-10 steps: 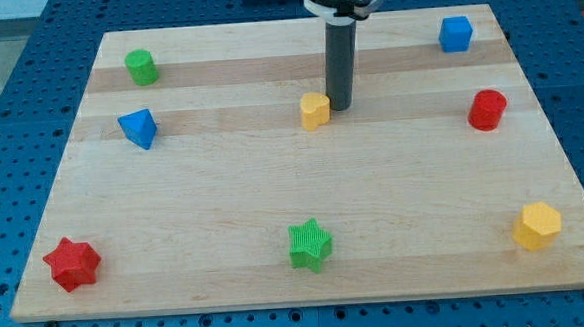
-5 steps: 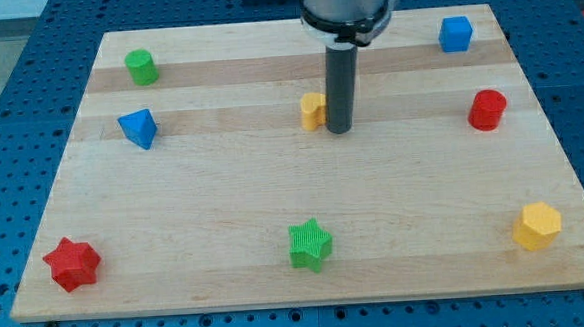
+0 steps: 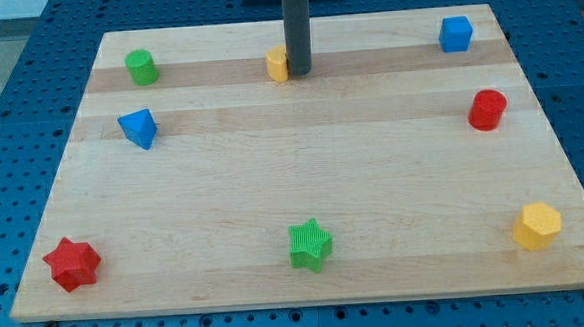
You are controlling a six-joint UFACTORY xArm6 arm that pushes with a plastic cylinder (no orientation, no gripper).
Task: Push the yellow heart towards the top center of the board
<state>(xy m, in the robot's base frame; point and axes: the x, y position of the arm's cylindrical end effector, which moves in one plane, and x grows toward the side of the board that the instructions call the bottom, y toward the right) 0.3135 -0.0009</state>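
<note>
My tip is down on the board in the upper centre of the frame, planted against the right side of the yellow heart. It is a bare rod, so it holds nothing; it only presses at the block's flank, and the rod hides the heart's right part. The heart sits near the board's top edge, a touch left of the middle, with only a narrow strip of wood left between it and that edge.

To either side of the heart the upper strip is open as far as the green cylinder at upper left and the blue cube at upper right, both close to their corners. Below the heart a wide stretch of bare wood runs down to the green star near the bottom edge. The blue triangular block lies near the left edge, below the green cylinder; the red cylinder lies near the right edge. The red star sits in the lower left corner and the yellow hexagonal block in the lower right, both close to the edges.

I see no containers on the board.

The rod stands upright, coming straight down from the top of the frame, where its mount is cut off.
</note>
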